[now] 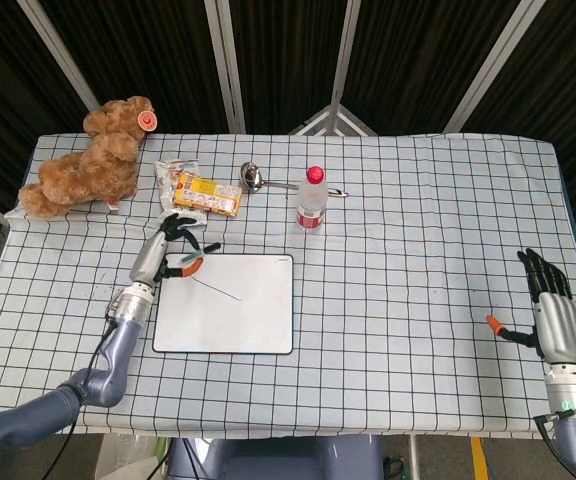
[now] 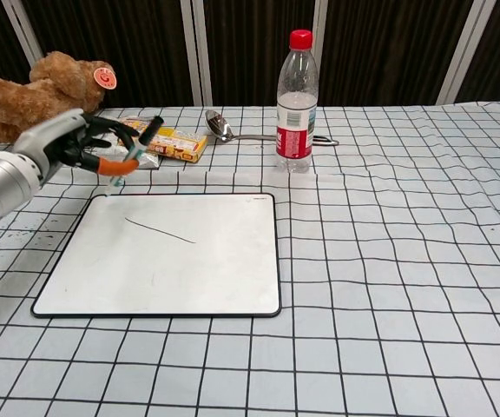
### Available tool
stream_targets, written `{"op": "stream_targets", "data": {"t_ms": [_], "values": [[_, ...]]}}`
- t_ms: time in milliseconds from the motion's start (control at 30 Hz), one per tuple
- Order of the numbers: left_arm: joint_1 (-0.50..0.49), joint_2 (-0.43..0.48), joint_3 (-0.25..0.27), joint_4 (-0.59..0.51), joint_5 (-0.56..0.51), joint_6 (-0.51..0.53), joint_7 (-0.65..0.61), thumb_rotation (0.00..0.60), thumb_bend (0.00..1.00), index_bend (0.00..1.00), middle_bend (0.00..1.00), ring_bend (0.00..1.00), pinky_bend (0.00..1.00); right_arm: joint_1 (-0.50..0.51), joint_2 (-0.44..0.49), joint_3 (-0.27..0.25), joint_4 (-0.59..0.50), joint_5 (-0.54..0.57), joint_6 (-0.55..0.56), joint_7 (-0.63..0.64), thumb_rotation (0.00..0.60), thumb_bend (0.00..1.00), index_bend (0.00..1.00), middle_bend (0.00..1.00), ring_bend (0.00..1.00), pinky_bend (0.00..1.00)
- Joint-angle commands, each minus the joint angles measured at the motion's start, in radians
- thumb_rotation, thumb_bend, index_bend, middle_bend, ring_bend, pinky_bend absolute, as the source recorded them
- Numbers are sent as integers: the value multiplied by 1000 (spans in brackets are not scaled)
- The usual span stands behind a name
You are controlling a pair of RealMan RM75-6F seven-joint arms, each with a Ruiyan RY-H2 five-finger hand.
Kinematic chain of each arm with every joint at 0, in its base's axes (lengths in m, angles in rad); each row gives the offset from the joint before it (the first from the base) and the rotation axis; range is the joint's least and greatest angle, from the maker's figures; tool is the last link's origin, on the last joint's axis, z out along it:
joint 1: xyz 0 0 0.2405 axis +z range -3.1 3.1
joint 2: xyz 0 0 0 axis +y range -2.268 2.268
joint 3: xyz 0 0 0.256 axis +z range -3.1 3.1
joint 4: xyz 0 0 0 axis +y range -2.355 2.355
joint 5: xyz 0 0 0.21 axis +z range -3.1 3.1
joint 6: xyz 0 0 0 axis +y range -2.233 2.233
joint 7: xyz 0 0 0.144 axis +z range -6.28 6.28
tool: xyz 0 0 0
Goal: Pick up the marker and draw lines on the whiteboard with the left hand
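Note:
My left hand [image 1: 164, 250] [image 2: 69, 145] holds the marker [image 2: 131, 155] [image 1: 194, 261] tilted, its tip hovering near the far left corner of the whiteboard [image 1: 226, 310] [image 2: 167, 261]. A short dark diagonal line [image 2: 160, 229] [image 1: 219, 290] crosses the board's upper left part. The board lies flat on the checked tablecloth. My right hand [image 1: 551, 307] hovers far right above the table, fingers spread, holding nothing; the chest view does not show it.
A water bottle [image 1: 310, 199] [image 2: 296, 100] stands just beyond the board. A spoon [image 1: 258, 179] [image 2: 224, 129], a snack packet [image 1: 200, 193] [image 2: 165, 139] and a teddy bear [image 1: 86, 160] [image 2: 33, 100] lie along the far left.

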Motion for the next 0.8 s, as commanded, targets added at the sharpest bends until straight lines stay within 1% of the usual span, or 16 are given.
{"op": "stream_targets", "data": {"t_ms": [33,167,333,567,800], "values": [[13,40,-31,-46,-18,18,-25,600,497,725,182,11,95,0,0,0,-1,0,0,-1,600,210,0,0,0,0],[32,79,-25,-120,-27,19,-20,600,497,725,182,11,95,2,-2,1,-2,4,-3,-7,600,209,0,0,0,0],[54,87,7,-201,-35,14,-3,600,495,724,182,11,95,3,-2,2,-5,6,-4,-11,600,210,0,0,0,0],[56,48,42,-251,-38,6,28,600,495,725,182,11,95,3,-2,4,-3,10,-6,-8,600,210,0,0,0,0],[40,-5,39,-262,-55,7,53,600,495,725,184,11,95,4,-1,4,-1,7,-8,-2,600,210,0,0,0,0]]}}
